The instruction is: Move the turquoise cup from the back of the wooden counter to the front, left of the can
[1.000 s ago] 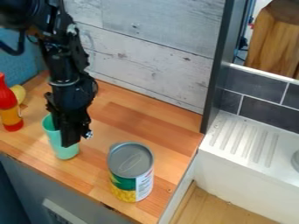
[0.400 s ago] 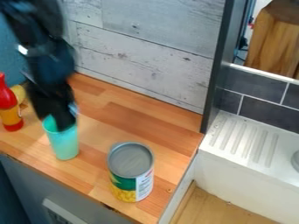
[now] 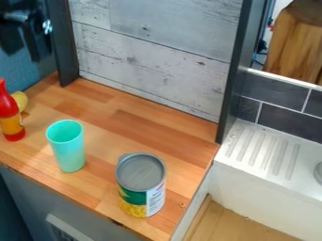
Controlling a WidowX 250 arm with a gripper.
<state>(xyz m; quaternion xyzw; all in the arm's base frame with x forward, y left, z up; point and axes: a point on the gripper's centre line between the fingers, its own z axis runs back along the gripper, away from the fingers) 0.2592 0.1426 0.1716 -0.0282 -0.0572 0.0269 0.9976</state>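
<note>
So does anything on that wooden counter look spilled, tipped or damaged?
Nothing stands out. The turquoise tapered cup, the silver-topped metal can and the red-and-yellow squeeze bottle all stand upright, with no visible spill or damage.

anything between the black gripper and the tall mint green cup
Nothing visible stands between the black gripper and the mint green cup. In the picture, a dark upright panel flanks that path on the right, a red bottle on the left.

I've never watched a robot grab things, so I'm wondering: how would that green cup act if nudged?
The cup would likely tip fairly easily, being tall and narrowing toward its base. Its open top and thin-looking rim suggest it's light for its size.
</note>
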